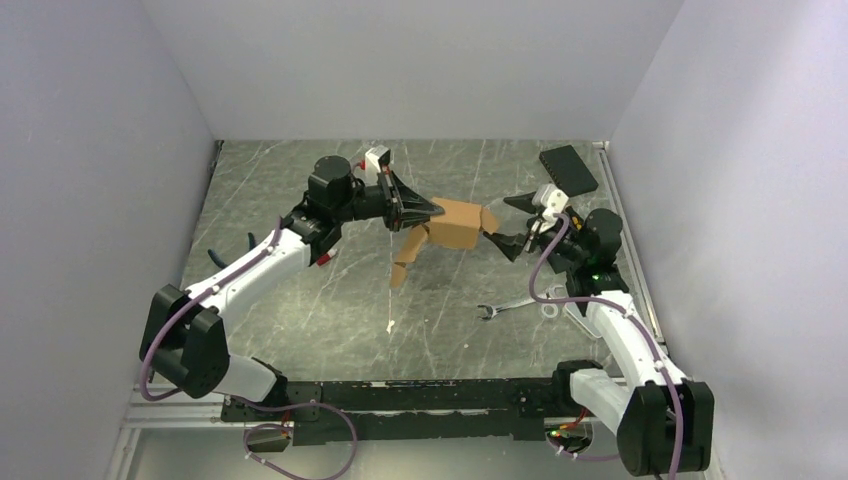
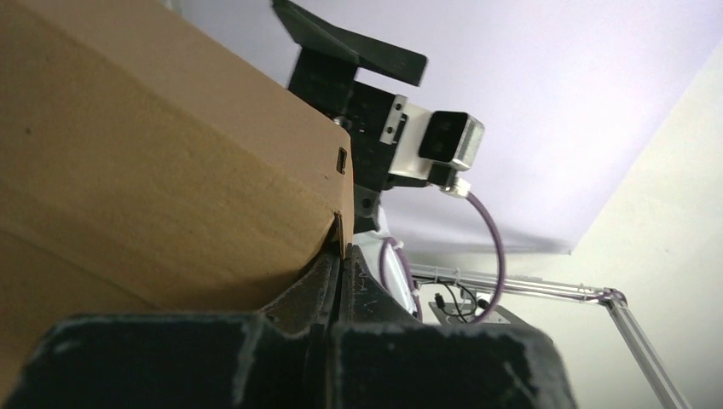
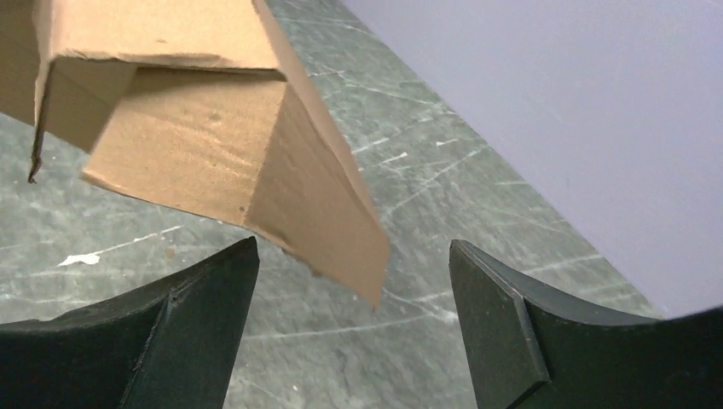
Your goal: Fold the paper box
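Brown cardboard paper box point(image 1: 455, 225) held above the grey marbled table point(image 1: 300, 300), mid-scene: left gripper point(image 1: 438, 211) clamped shut on its left edge, right gripper point(image 1: 498, 218) with fingers spread around its right end, no touch visible. Surroundings: one black pad point(image 1: 568, 170) at the far right corner, one wrench point(image 1: 515, 303) and one white scrap point(image 1: 390, 325) lying on the table. One loose flap point(image 1: 405, 258) hangs down; underside hidden; the left wrist view is partly filled by cardboard

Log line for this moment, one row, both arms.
left gripper: shut on paper box, lifted | right gripper: open, facing box's end flap, no contact seen | box: partly folded, flaps hanging
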Motion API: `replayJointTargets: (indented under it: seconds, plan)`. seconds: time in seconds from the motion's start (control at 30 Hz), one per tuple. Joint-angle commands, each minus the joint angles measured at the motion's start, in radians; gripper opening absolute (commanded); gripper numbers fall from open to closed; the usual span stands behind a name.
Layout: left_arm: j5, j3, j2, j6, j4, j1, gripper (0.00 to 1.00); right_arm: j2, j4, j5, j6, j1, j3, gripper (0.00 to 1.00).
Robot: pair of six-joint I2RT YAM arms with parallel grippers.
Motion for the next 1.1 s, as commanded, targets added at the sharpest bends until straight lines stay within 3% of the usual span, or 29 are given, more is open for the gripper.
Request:
replayJointTargets:
  seconds: [0.0,0.17,0.37,0.53,0.6,0.73,0.8,0.93,1.07]
  plan:
    - [-0.018,0.025,0.004,-0.05,0.119,-0.04,0.0,0.026,0.313,0.026,0.073,0.053,-0.08,0.84]
    - [-0.038,0.043,0.008,-0.043,0.11,-0.07,0.0,0.035,0.388,0.083,0.036,0.063,-0.102,0.69]
    - [-0.064,0.029,0.002,-0.048,0.123,-0.084,0.0,0.003,0.384,0.096,0.017,0.063,-0.113,0.36]
    - [-0.088,-0.004,0.001,-0.073,0.17,-0.087,0.0,-0.013,0.288,0.058,0.003,0.063,-0.083,0.04]
    - [-0.107,-0.021,-0.01,-0.078,0.191,-0.085,0.12,-0.02,0.245,0.062,0.008,0.063,-0.065,0.0]
    - [-0.167,-0.04,-0.074,0.015,0.136,-0.059,0.58,-0.032,0.043,0.076,-0.041,0.058,-0.003,0.0]
    - [-0.203,-0.034,-0.133,0.127,0.035,-0.038,0.74,-0.038,-0.061,0.053,-0.087,0.043,0.03,0.0]
    - [-0.36,-0.032,-0.329,0.439,-0.206,0.005,0.96,-0.04,-0.214,0.024,-0.137,-0.001,0.09,0.0]
    - [-0.532,-0.057,-0.526,0.757,-0.417,0.01,0.99,-0.036,-0.261,0.053,-0.074,-0.037,0.14,0.0]
